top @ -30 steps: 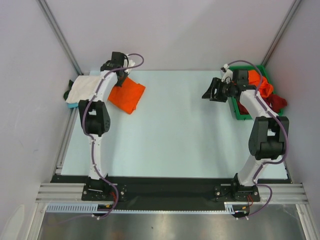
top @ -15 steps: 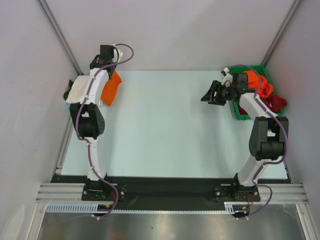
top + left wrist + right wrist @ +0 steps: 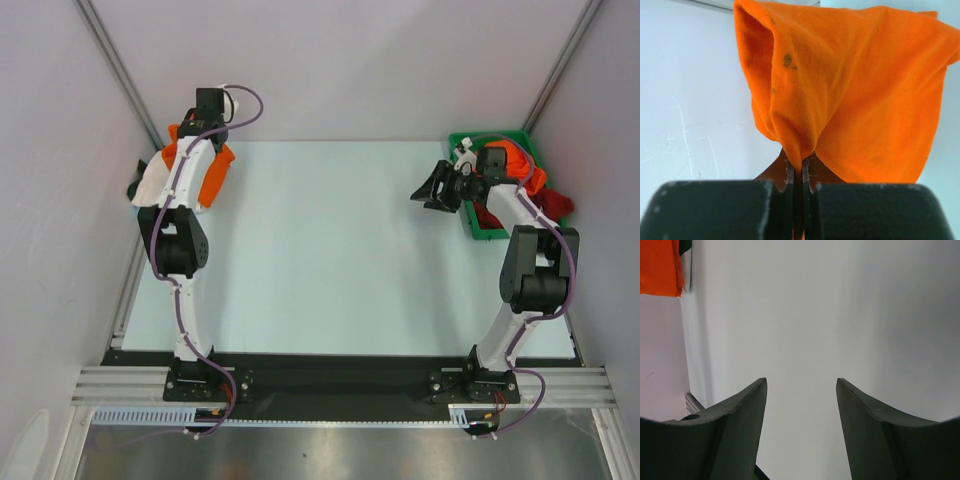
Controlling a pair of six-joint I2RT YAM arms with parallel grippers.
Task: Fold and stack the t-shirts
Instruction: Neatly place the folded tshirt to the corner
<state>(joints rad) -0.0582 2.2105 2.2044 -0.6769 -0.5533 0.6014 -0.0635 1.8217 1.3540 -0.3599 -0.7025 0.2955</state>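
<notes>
One orange shirt (image 3: 850,90) hangs pinched in closed left gripper (image 3: 799,175), white shirt (image 3: 150,186) just beside; right gripper (image 3: 800,390) wide, empty, well apart by bin (image 3: 458,140).

I see the stack (image 3: 148,187) at the table's (image 3: 340,260) far left, and my left gripper (image 3: 799,172) hangs a shirt (image 3: 850,90) just beside it. At far right, the bin (image 3: 478,233) holds more shirts (image 3: 528,180), with my right gripper (image 3: 436,188) just left of it.

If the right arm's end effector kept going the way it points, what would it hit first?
Nothing close: the right end effector faces bare table, and only pale surface shows ahead. The orange t-shirt lies far off to one side. Depth is unclear; it may meet the table first.
</notes>
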